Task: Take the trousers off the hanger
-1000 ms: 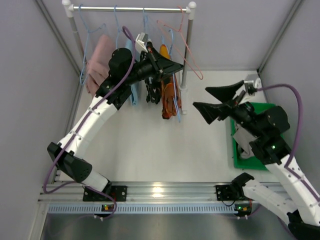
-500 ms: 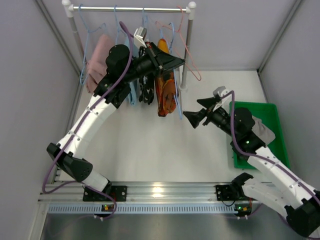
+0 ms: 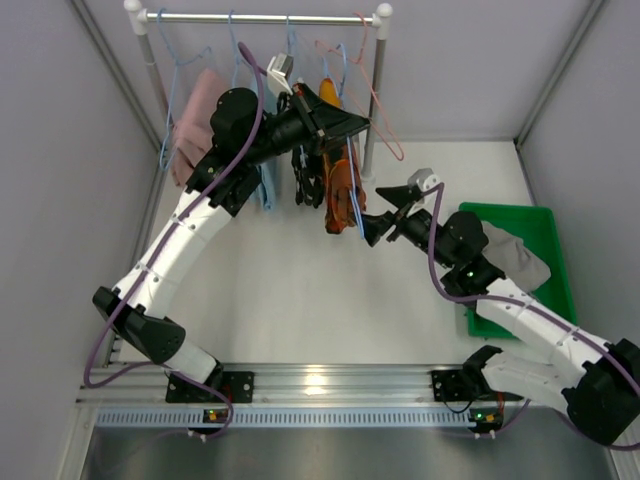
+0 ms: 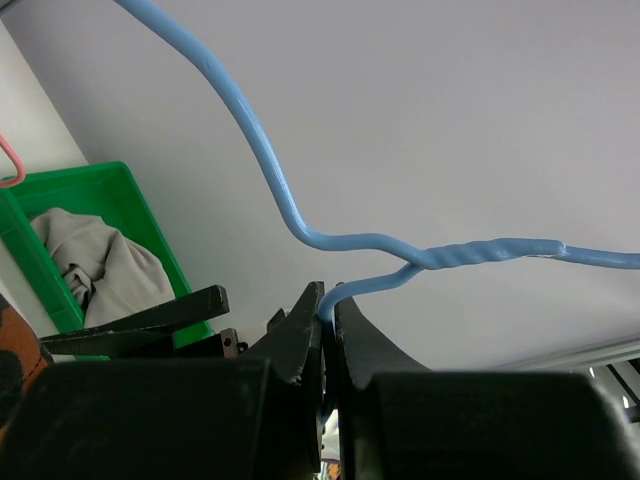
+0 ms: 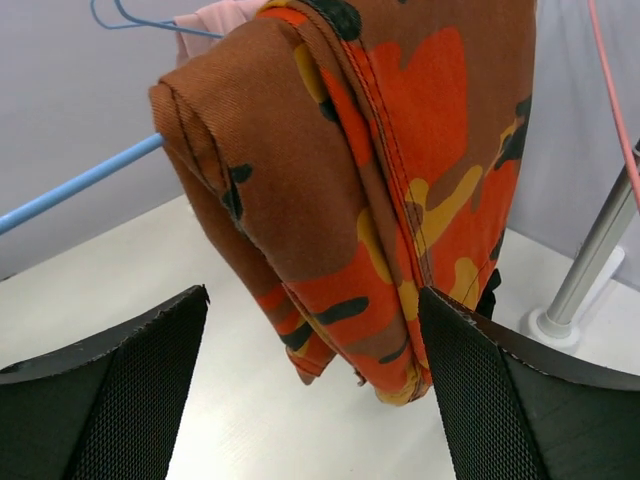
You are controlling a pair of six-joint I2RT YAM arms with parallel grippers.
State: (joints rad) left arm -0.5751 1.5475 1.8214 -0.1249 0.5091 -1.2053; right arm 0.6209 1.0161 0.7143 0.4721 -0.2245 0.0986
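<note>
Starting overhead: spotting a green plastic tray [image 3: 548, 300] at the right edge, holding the grey trousers [image 3: 515, 258] in a soft crumpled heap. Finding the orange-red camo trousers [image 3: 342, 190] near top centre, hanging folded under a shiny metal rail [image 3: 265, 17]. Catching the left gripper [image 3: 360, 125] pinched shut just above them, and the right gripper [image 3: 378, 213] spread wide just to their right. Noting a matte white table [image 3: 300, 300] boxed in by plain grey walls [image 3: 460, 70].

Switching to the left wrist: seeing the black jaws clamping tight on a thin blue wire hanger [image 4: 262, 160] right below its twisted neck, plus the tray in the lower left cradling that grey bundle.

Moving to the right wrist: watching the orange pair filling the upper middle, thick twill with stitched seams, draping over the hanger's blue bar and sitting between the two mesh-textured black fingers [image 5: 130, 400]. Not managing to tell whether the right-hand one is touching the cloth.
</note>
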